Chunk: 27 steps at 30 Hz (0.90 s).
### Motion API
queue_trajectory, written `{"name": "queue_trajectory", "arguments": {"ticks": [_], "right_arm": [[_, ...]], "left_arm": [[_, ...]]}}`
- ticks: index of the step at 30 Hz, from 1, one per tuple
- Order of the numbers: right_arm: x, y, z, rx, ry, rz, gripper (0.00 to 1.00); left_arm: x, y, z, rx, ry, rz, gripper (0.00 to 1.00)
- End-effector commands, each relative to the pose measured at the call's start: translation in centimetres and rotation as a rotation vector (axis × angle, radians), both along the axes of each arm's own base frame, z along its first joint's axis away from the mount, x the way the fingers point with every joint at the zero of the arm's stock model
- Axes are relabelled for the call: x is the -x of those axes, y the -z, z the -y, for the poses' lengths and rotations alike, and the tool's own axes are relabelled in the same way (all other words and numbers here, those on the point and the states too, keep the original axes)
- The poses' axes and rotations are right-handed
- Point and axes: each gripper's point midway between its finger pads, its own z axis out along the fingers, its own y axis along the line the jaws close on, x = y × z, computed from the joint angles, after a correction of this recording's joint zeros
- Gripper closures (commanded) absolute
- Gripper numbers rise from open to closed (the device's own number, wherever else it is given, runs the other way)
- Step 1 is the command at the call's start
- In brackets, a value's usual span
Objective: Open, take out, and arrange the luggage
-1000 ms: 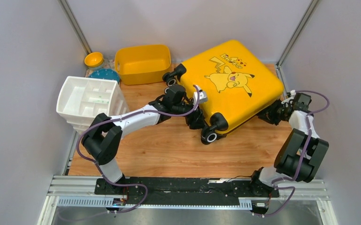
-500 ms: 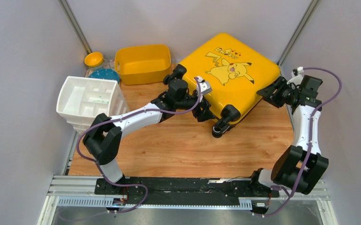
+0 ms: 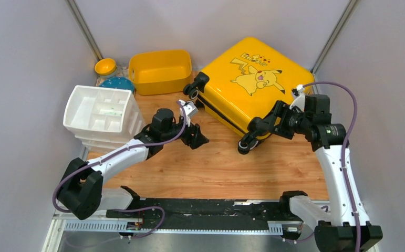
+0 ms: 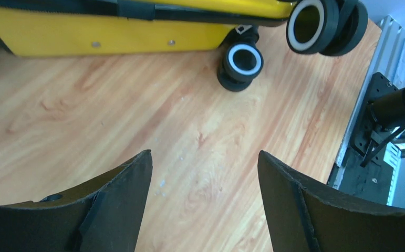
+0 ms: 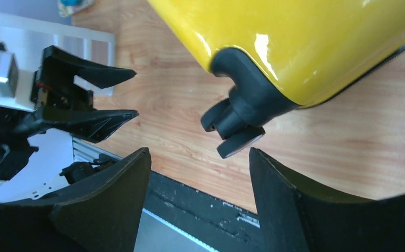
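Note:
The luggage [image 3: 252, 79] is a yellow hard-shell suitcase with a Pikachu print. It lies shut, print side up, at the back right of the wooden table. In the left wrist view its yellow side [image 4: 137, 39] and black wheels [image 4: 245, 60] show ahead. My left gripper [image 3: 199, 137] [image 4: 204, 153] is open over bare wood, a short way left of the suitcase and holding nothing. My right gripper [image 3: 260, 126] [image 5: 199, 150] is open and empty beside the near corner wheel [image 5: 234, 126], well above the table.
A yellow plastic tub [image 3: 159, 71] stands at the back, left of the suitcase. A white compartmented organiser [image 3: 101, 113] sits at the left edge, with a small yellow bowl [image 3: 105, 66] and a teal dish [image 3: 118, 84] behind it. Walls close in on three sides.
The suitcase turned a little but stayed at the back right. My left gripper drew back left, off its side. My right gripper opened and swung from the right edge round to the near wheel.

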Motion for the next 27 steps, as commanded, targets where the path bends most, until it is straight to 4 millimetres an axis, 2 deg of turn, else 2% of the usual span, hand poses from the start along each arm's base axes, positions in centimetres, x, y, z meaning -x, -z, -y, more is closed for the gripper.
{"name": "queue_trajectory", "arguments": {"ticks": [1,5,9,14,19,24,27], "right_arm": [[0.8,3.9,-0.6,0.043,0.081,-0.201,0.28],[1.3,5.4,-2.3,0.1,0.03,-0.223,0.27],[0.2,7.1,-2.7,0.134,0.094,-0.272,0.17],[-1.4,6.3,-4.9,0.093,0.114,-0.235,0.1],[-2.0,7.9,-5.4,0.072,0.157,-0.27,0.08],[-2.4,9.2,-5.3,0.085,0.181,-0.288,0.11],[-2.2,9.6,-5.6,0.082,0.155,-0.299,0.22]], "left_arm": [[0.6,-1.7,-0.7,0.08,-0.057,0.013,0.18],[1.0,-1.8,-1.4,0.116,-0.1,0.018,0.16],[1.2,-1.9,-1.3,0.13,-0.097,0.0,0.16],[1.4,-2.1,-1.2,0.143,-0.093,-0.003,0.15],[1.4,-1.9,-1.2,0.146,-0.096,-0.015,0.15],[0.8,-0.9,-1.8,0.149,-0.185,-0.069,0.15],[1.5,-0.3,-1.8,0.173,-0.185,-0.111,0.15]]}}
